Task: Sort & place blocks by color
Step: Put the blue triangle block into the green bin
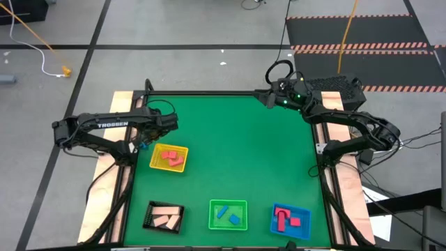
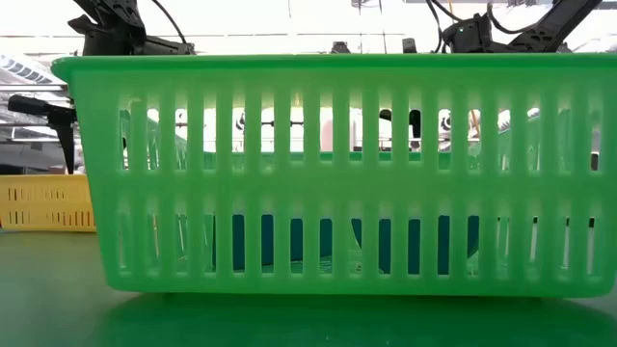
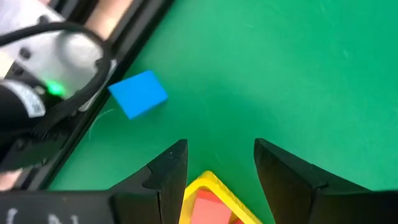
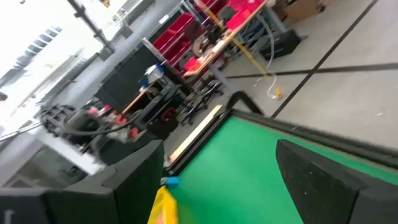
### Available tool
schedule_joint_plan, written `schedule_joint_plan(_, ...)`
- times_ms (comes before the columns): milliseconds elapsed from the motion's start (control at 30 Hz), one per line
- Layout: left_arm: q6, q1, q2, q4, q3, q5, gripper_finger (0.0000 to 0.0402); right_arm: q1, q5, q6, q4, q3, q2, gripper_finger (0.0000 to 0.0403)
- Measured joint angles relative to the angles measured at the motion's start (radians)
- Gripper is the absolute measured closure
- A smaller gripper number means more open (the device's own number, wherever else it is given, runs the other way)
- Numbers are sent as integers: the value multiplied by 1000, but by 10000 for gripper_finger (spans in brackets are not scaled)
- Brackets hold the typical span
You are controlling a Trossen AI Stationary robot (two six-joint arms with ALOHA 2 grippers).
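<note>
Green table (image 1: 237, 146): low view is blocked by green tray (image 2: 328, 173). Blue cube (image 3: 138, 93) is seen loose beside yellow tray (image 1: 182, 150). Left gripper (image 3: 216, 168) and right gripper (image 4: 236, 180) are spread, empty.

1. The green tray (image 2: 328, 173) fills the low view, hiding nearly all the counter behind it.
2. The yellow tray (image 3: 214, 186) is cut off at the left wrist picture's edge.
3. The blue block (image 1: 143, 146) is almost covered by the left arm from above.
</note>
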Motion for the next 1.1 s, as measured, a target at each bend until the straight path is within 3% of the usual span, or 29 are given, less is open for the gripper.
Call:
schedule_joint_plan(167, -205, -73, 40, -39, -10, -16, 215, -48, 0, -1, -3, 0, 0, 101)
schedule_joint_plan(467, -593, -230, 114, 42, -114, -18, 215, -81, -5, -5, -8, 0, 0, 101)
schedule_joint_plan(633, -609, -234, 136, 41, -156, 32, 215, -82, -6, -46, -8, 0, 0, 101)
schedule_joint_plan(1100, -635, -109, 171, 51, -214, 22, 215, -82, -6, -80, -8, 0, 0, 101)
